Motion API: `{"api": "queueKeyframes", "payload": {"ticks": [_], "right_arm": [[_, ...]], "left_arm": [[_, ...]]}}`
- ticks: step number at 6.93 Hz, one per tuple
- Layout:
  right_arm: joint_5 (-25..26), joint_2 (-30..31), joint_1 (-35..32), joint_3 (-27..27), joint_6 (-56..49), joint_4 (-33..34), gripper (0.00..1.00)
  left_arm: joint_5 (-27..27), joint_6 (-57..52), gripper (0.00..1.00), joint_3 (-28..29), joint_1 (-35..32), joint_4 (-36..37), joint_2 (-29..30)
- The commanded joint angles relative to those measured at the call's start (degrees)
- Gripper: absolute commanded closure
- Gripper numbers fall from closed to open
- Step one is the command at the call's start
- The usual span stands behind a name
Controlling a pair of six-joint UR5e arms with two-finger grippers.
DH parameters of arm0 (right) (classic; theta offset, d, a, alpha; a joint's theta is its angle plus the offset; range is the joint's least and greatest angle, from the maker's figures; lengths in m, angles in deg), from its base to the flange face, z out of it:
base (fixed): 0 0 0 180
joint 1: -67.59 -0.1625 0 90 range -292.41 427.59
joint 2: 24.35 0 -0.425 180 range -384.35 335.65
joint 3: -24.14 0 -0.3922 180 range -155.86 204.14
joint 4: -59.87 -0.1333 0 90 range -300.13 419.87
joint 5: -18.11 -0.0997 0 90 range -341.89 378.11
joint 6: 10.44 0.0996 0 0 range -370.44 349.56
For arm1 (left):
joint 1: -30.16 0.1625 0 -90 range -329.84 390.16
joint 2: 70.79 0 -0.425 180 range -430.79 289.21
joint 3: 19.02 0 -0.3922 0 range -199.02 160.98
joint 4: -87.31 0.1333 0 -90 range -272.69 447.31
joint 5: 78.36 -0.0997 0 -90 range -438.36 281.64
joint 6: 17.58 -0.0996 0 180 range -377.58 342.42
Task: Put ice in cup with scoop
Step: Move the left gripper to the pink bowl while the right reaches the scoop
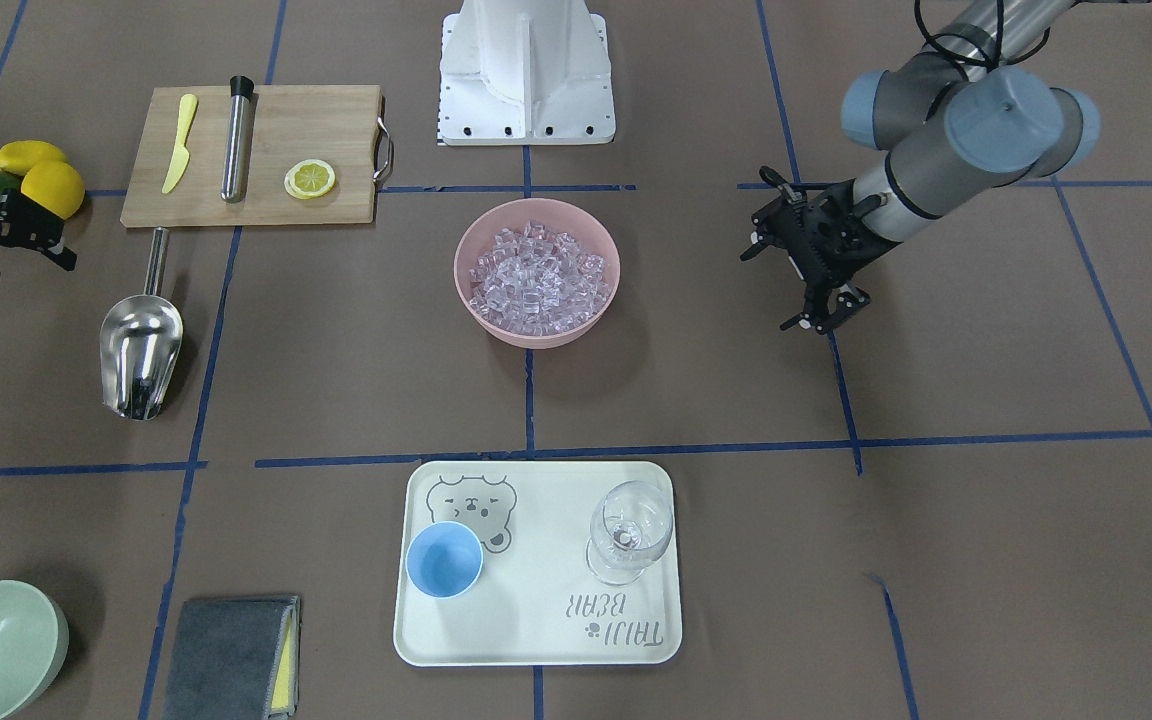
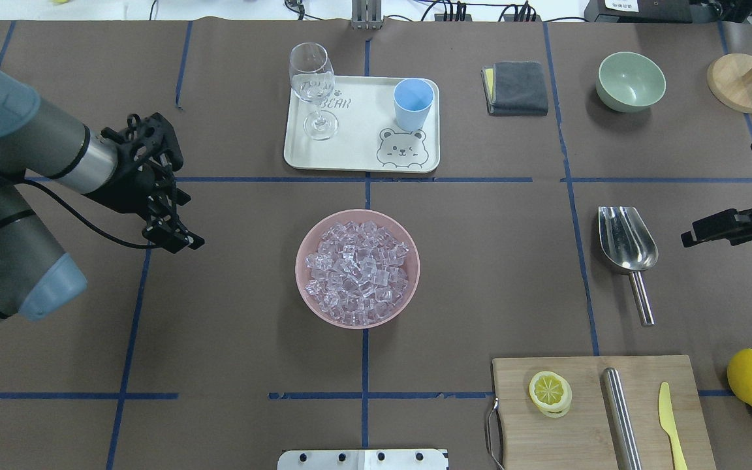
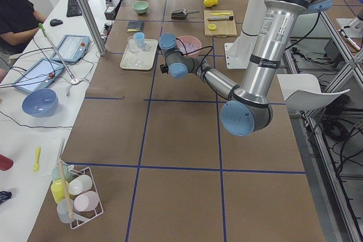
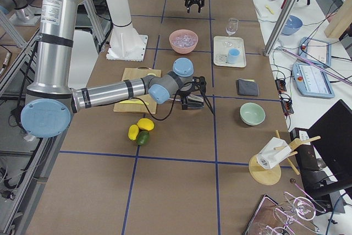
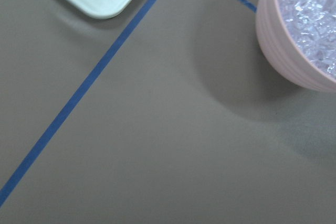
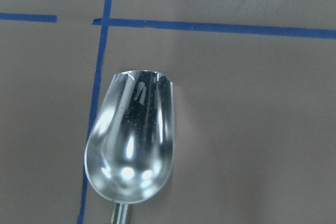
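The steel scoop (image 2: 627, 241) lies empty on the table at the right, trough toward the far side, and fills the right wrist view (image 6: 131, 148). My right gripper (image 2: 722, 192) hangs open just right of it and touches nothing. The ice (image 2: 356, 271) fills a pink bowl (image 2: 302, 287) at the table's middle. The light-blue cup (image 2: 413, 103) stands upright and empty on a white tray (image 2: 356, 153) at the far middle. My left gripper (image 2: 183, 189) is open and empty, left of the bowl, above the table.
A clear wine glass (image 2: 312, 85) stands on the tray's left part. A wooden board (image 2: 585, 424) with a lemon slice (image 2: 549, 391), steel cylinder (image 2: 621, 418) and yellow knife (image 2: 670, 418) lies near right. Lemons (image 2: 751, 377), a green bowl (image 2: 630, 81) and a grey cloth (image 2: 516, 87) are at the right.
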Motion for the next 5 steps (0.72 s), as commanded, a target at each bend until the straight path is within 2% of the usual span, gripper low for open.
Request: {"api": "queueKeyframes", "payload": {"ticks": [1,2,3,4,5], "right_arm": [[3.40,1.75,6.97,4.92,9.34,-0.38,0.00],[15.95,3.33,17.36,8.51,19.48,-0.30,0.00],[23.29,3.69,23.38,8.72,23.58,-0.30,0.00],[27.02,4.39,26.40,8.72,24.06,-0.30,0.00],[30.37,5.97,27.56,8.72,23.97,-0.38,0.00]], "left_arm": [[-2.38,-0.12,0.00,2.45,4.83,-5.60,2.12],[-2.29,-0.12,0.00,2.90,5.01,-5.61,2.74],[-2.90,-0.21,0.00,2.99,6.06,-5.61,3.27],[-5.34,-0.21,0.00,2.64,6.77,-5.70,3.36],[-5.28,-0.38,0.00,2.81,7.30,-5.78,3.45]]}}
